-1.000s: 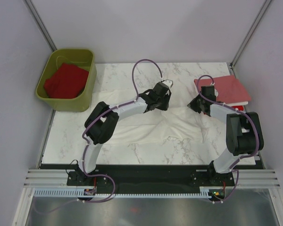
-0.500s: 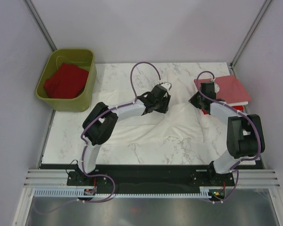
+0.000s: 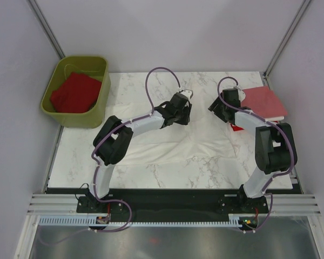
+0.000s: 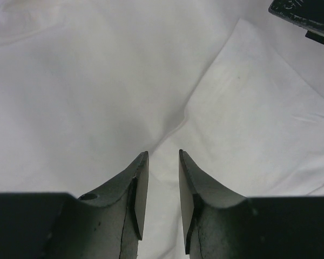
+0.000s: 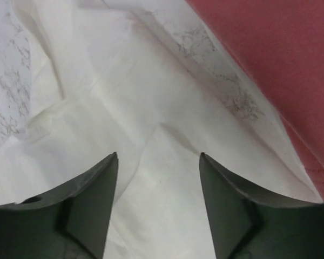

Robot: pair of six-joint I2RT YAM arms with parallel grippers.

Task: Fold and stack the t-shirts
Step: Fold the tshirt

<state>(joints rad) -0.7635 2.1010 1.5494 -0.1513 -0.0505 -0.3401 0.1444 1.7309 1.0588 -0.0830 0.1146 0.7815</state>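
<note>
While both hang empty (left claw narrowly parted, right claw wide), the white t-shirt lies beneath them, long axis left-to-right; the pink t-shirt lies just right of the right claw.

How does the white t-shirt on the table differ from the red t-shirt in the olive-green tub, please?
The white t-shirt lies out on the marble table; the red t-shirt sits inside the olive-green tub. The white t-shirt is spread wide and wrinkled; the red t-shirt is bunched compactly. The white t-shirt covers far more area than the red t-shirt does. Both are soft cloth.
</note>
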